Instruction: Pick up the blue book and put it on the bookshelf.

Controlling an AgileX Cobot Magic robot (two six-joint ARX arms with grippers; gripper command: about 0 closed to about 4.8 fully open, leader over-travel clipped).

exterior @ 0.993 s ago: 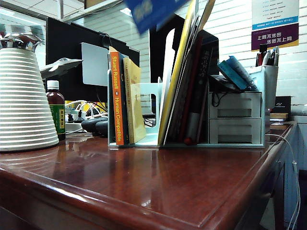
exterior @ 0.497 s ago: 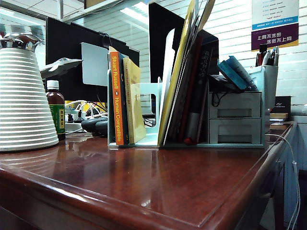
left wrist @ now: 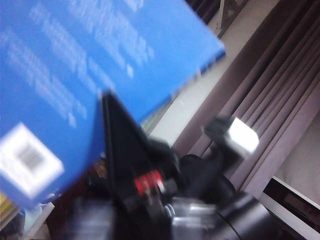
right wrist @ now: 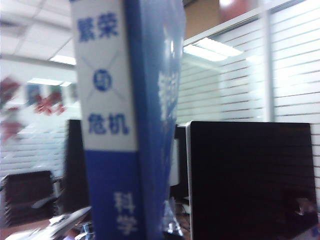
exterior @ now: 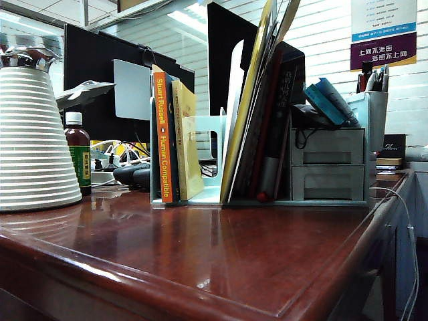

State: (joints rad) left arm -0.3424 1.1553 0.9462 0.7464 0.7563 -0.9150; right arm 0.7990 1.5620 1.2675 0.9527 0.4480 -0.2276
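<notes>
While neither arm shows in the exterior view, both wrist views are filled by the blue book (right wrist: 125, 125), so it is held up above what that camera frames. Seen from the right wrist, its spine stands upright, long axis vertical, close in front of the right claw; the jaws themselves are hidden, but they read as nearly closed, presumably pinching the book's lower edge. From the left wrist the back cover (left wrist: 75, 75) lies flat across a dark finger (left wrist: 122, 145) of the left claw, touching it; whether this claw grips it I cannot tell. The bookshelf (exterior: 207, 194) stands on the surface (exterior: 214, 261) below, its open slot between the yellow book (exterior: 187, 147) and the leaning stack. I judge the coming move a handover, the left claw closing on the book before the right lets go.
</notes>
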